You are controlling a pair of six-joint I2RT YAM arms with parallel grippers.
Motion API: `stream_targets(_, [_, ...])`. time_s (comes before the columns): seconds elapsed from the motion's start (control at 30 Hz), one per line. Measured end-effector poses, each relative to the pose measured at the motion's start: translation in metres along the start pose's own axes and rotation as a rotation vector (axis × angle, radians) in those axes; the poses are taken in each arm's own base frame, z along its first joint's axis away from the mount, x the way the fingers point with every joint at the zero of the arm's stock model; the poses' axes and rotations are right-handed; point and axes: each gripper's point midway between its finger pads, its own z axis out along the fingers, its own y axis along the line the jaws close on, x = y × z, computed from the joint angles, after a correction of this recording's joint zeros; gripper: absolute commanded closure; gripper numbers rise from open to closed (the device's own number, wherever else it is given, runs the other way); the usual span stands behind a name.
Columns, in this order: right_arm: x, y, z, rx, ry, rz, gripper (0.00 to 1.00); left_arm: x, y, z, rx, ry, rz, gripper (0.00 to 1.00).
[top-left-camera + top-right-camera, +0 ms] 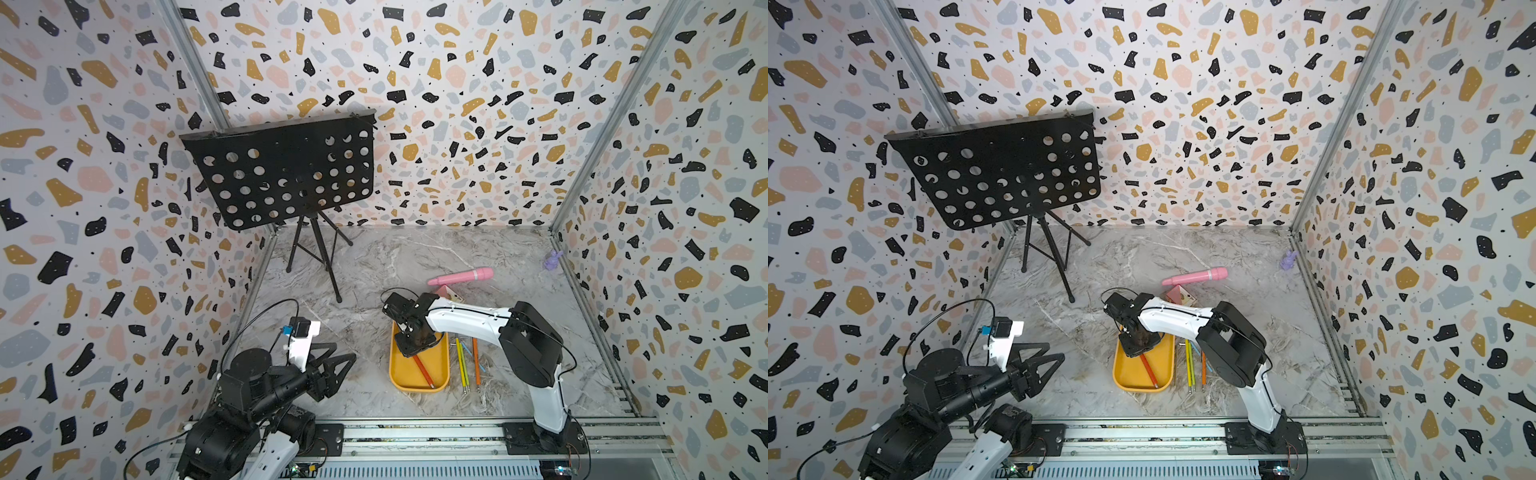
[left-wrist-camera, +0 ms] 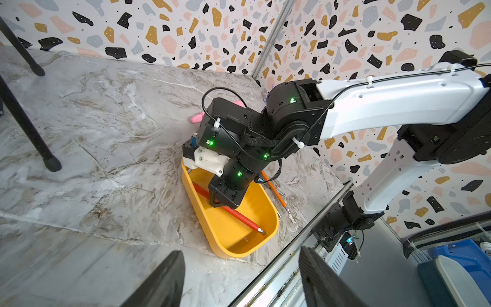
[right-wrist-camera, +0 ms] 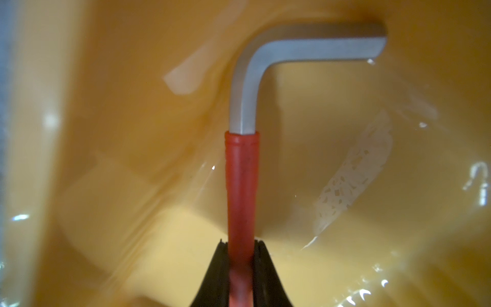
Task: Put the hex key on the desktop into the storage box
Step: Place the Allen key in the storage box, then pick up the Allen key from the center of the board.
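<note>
The yellow-orange storage box (image 1: pixel 441 376) (image 1: pixel 1126 380) (image 2: pixel 239 240) sits on the marble desktop (image 1: pixel 374 266) in front of the gap between the two arms' bases. My right gripper (image 1: pixel 413 353) (image 2: pixel 218 203) (image 3: pixel 241 244) reaches down into the box and is shut on the red sleeve of a hex key (image 1: pixel 423 369) (image 1: pixel 1148 370) (image 2: pixel 239 216) (image 3: pixel 241 186). The key's bent steel end hangs close over the box's floor (image 3: pixel 132 133), and its far tip reaches the box's near end. My left gripper (image 1: pixel 347 353) (image 2: pixel 240 255) hovers open and empty to the left of the box.
Several more hex keys, yellow (image 1: pixel 461 361), orange (image 1: pixel 476 359) and others, lie on the desktop just right of the box. Behind the box are a pink-and-cream box (image 1: pixel 451 293), a pink cylinder (image 1: pixel 461 276) and a purple figure (image 1: pixel 552 259). A black music stand (image 1: pixel 282 174) stands back left.
</note>
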Motion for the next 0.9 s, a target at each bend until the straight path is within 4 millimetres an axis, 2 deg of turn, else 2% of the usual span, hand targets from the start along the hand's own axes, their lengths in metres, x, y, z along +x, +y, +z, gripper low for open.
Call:
stream_targets(0.03, [0.0, 0.0, 0.0, 0.001, 0.0, 0.001, 0.65, 0.0, 0.0, 0.0, 0.0, 0.0, 0.0, 0.28])
stream_targets(0.1, [0.0, -0.001, 0.0, 0.003, -0.001, -0.006, 0.55, 0.0, 0.0, 0.0, 0.0, 0.0, 0.0, 0.28])
stream_targets(0.2, [-0.001, -0.001, -0.001, 0.008, -0.008, -0.003, 0.52, 0.0, 0.0, 0.0, -0.001, 0.0, 0.0, 0.28])
stream_targets(0.3, [-0.004, -0.002, -0.011, 0.008, -0.034, -0.001, 0.52, 0.0, 0.0, 0.0, -0.001, 0.001, -0.001, 0.28])
stream_targets(0.4, [-0.011, -0.002, -0.04, 0.001, -0.105, 0.005, 0.51, 0.0, 0.0, 0.0, -0.001, 0.001, -0.001, 0.28])
stream_targets(0.53, [-0.021, -0.009, -0.101, -0.014, -0.266, 0.038, 0.51, 0.0, 0.0, 0.0, -0.001, 0.0, -0.001, 0.28])
stream_targets(0.63, [-0.019, -0.031, -0.139, -0.012, -0.371, 0.105, 0.52, 0.0, 0.0, 0.0, -0.001, 0.001, -0.001, 0.28])
stream_targets(0.7, [-0.011, -0.057, -0.153, 0.003, -0.412, 0.175, 0.52, 0.0, 0.0, 0.0, -0.001, 0.001, -0.001, 0.28])
stream_targets(0.8, [0.01, -0.1, -0.152, 0.048, -0.414, 0.287, 0.52, 0.0, 0.0, 0.0, -0.001, 0.0, -0.001, 0.28])
stream_targets(0.9, [0.036, -0.129, -0.136, 0.087, -0.37, 0.366, 0.53, 0.0, 0.0, 0.0, -0.002, 0.0, -0.001, 0.28])
